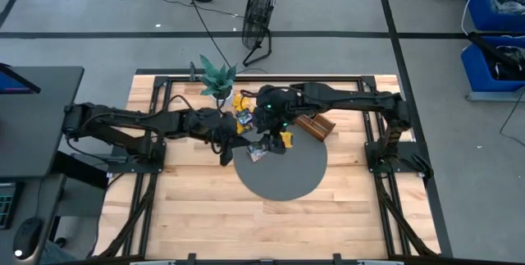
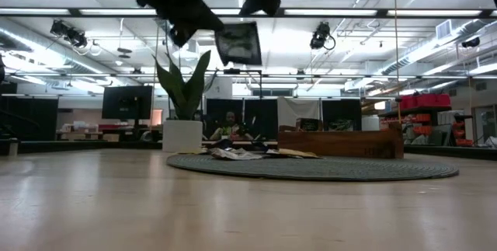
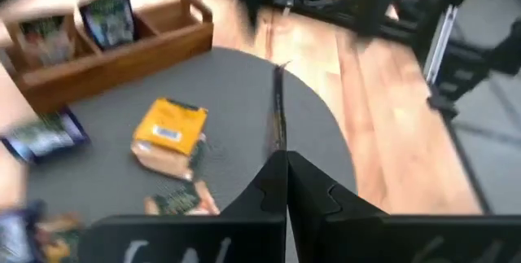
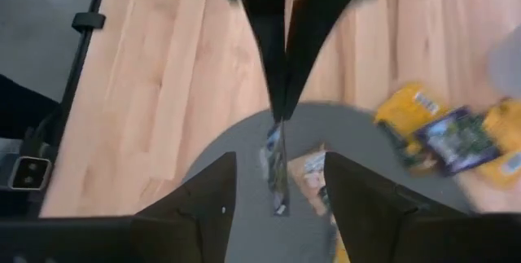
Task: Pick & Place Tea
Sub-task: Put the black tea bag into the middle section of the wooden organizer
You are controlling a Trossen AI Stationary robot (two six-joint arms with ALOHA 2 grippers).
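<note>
L claw point(image 3: 285, 173) pinched on dark tea packet point(image 2: 238, 43) edge, above mat | R claw point(image 4: 273, 186) agape, near | packet light, floppy, prob. slippery foil; grip corner.

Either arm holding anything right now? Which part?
Yes. The left gripper is shut on one tea packet, pinching it edge-on by one corner so it hangs above the grey mat. The right gripper is open, holding nothing.

Overhead camera looks straight down on the round grey mat point(image 1: 279, 171); the low one skims level across it (mat at twelve o'clock). Both wrist cameras look down on that mat from close by.
</note>
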